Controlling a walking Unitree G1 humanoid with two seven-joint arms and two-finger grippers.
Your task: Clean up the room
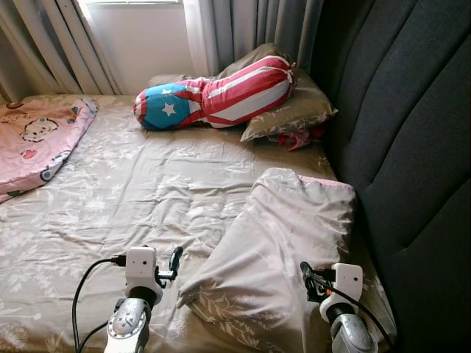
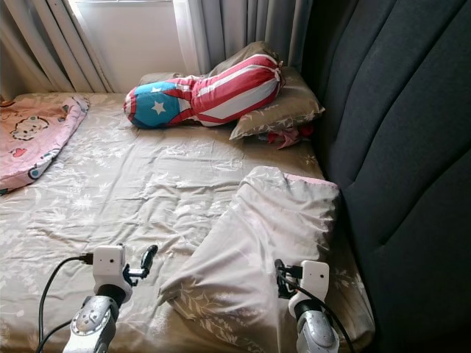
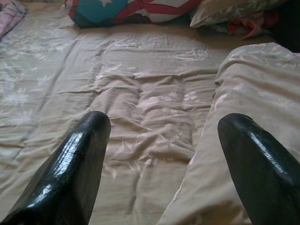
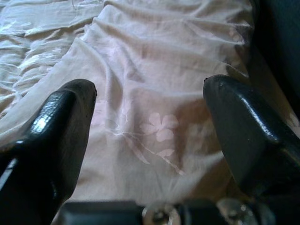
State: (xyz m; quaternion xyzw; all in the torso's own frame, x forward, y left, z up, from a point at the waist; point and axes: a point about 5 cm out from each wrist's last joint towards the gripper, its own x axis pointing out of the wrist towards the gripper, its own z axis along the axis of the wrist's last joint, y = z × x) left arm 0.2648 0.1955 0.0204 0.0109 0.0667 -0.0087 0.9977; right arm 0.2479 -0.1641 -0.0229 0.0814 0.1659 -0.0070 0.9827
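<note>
No words, brand names, numbers or labels can be read anywhere in these views. The only sign-like marks are white stars on the blue end of the red-and-white striped bolster cushion [image 1: 213, 95], far ahead of both pincers, and cartoon figures with a red heart printed on the pink blanket [image 1: 37, 140], far ahead and to the left.

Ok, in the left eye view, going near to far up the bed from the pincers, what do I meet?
Left pincer and right pincer, both open → beige floral pillow lying by the headboard → stars-and-stripes bolster resting on a second beige pillow → curtains.
</note>
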